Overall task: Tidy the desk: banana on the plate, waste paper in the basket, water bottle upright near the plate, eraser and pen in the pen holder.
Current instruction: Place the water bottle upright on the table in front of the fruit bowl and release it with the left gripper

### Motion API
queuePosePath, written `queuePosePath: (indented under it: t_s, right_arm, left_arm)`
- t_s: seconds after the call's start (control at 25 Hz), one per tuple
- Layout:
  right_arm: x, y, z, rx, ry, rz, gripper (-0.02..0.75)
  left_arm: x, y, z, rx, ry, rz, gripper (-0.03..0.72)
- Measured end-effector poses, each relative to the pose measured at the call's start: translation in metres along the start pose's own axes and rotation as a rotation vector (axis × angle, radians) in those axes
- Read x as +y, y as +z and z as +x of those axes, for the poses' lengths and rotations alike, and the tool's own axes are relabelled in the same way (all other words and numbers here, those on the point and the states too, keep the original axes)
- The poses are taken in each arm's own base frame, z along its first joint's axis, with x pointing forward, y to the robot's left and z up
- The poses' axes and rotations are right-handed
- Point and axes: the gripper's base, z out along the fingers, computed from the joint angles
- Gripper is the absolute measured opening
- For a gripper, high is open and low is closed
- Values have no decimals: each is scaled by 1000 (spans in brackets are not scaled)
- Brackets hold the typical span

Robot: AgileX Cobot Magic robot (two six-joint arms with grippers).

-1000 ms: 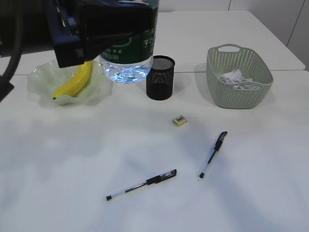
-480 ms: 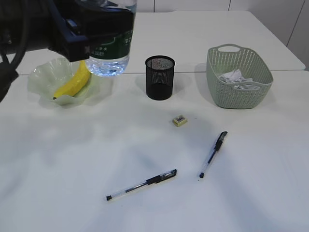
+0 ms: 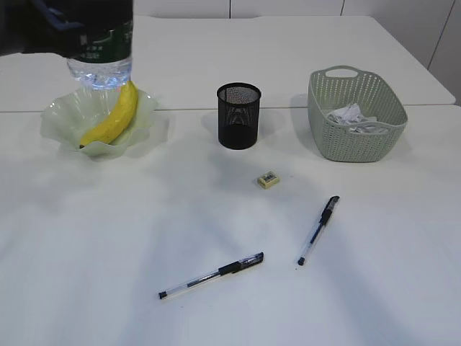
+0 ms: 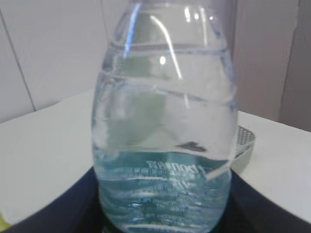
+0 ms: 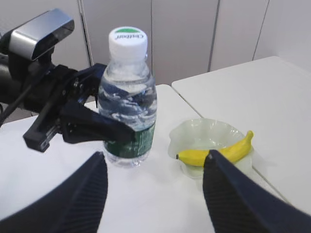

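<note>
My left gripper (image 3: pixel 85 32) is shut on the clear water bottle (image 3: pixel 101 66), which is held upright in the air at the back left, just in front of the pale green plate (image 3: pixel 56 121). The banana (image 3: pixel 112 119) lies on that plate. In the right wrist view the bottle (image 5: pixel 127 92) hangs high over the table left of the plate (image 5: pixel 199 133) and banana (image 5: pixel 218 154). My right gripper (image 5: pixel 153 194) is open and empty, facing them. The eraser (image 3: pixel 268 179) and two pens (image 3: pixel 212 274) (image 3: pixel 318 230) lie on the table. The mesh pen holder (image 3: pixel 238 115) is empty-looking. Waste paper (image 3: pixel 351 115) lies in the basket (image 3: pixel 324 122).
The bottle (image 4: pixel 163 126) fills the left wrist view, with dark fingers on both sides of its label and the basket (image 4: pixel 244 141) behind it. A seam between two tables runs behind the plate and pen holder.
My left gripper has carried the bottle leftward and back, from beside the pen holder to in the air in front of the plate. Nothing else has moved.
</note>
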Motion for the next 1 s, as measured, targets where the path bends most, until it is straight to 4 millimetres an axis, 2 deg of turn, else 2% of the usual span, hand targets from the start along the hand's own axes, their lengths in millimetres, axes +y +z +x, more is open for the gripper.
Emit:
queuePosePath:
  t_s: [0.28, 0.56, 0.84, 1.0]
  right_arm:
    - [-2, 0, 5, 51, 16, 17, 461]
    - [-3, 0, 7, 82, 39, 30, 460]
    - [-7, -2, 17, 186, 122, 88, 461]
    - [-11, -5, 25, 267, 164, 153, 460]
  left_arm:
    - [21, -13, 28, 40, -78, -130, 382]
    - [27, -25, 57, 71, -101, -241, 382]
    - [31, -31, 66, 43, -84, -323, 382]
    - [35, -29, 75, 58, -102, -353, 382]
